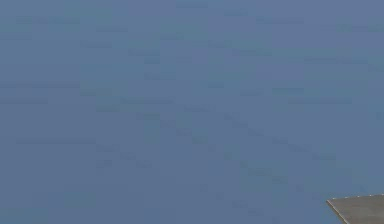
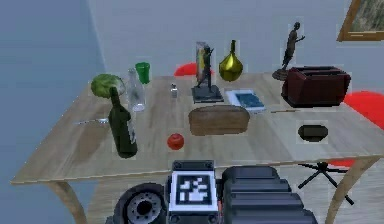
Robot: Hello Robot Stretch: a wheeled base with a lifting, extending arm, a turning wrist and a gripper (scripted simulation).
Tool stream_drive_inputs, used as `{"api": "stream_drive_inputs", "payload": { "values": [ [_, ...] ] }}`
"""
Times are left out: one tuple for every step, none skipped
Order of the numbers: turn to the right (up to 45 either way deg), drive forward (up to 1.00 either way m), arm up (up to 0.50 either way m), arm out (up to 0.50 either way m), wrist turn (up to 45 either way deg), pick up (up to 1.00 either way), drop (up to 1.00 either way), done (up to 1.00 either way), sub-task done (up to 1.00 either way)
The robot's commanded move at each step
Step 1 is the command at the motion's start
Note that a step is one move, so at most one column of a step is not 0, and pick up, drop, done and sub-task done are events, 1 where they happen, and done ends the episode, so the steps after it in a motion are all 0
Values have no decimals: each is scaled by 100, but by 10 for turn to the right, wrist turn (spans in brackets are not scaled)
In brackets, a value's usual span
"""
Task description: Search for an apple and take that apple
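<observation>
- A small red round thing, the apple [image 2: 176, 141], lies on the wooden tabletop [image 2: 80, 150], at 4 o'clock from the dark green bottle [image 2: 122, 120] and 8 o'clock from the bread loaf [image 2: 219, 121].
- The claw [image 2: 140, 207] shows as a dark body at the arm side view's 7 o'clock, with the apple at its 1 o'clock.
- Its fingers cannot be made out, so I cannot tell whether it holds anything.
- A dark red toaster [image 2: 315, 87] stands at 2 o'clock from the loaf.
- In the forward view a blue wall [image 1: 180, 100] stands ahead.
</observation>
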Motion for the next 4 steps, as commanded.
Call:
{"api": "stream_drive_inputs", "payload": {
  "values": [
    [0, 0, 0, 36, 0, 0, 0, 0, 0],
    [0, 0, 0, 0, 450, 0, 0, 0, 0],
    [0, 0, 0, 0, 450, 0, 0, 0, 0],
    [0, 0, 0, 0, 450, 0, 0, 0, 0]
  ]
}}
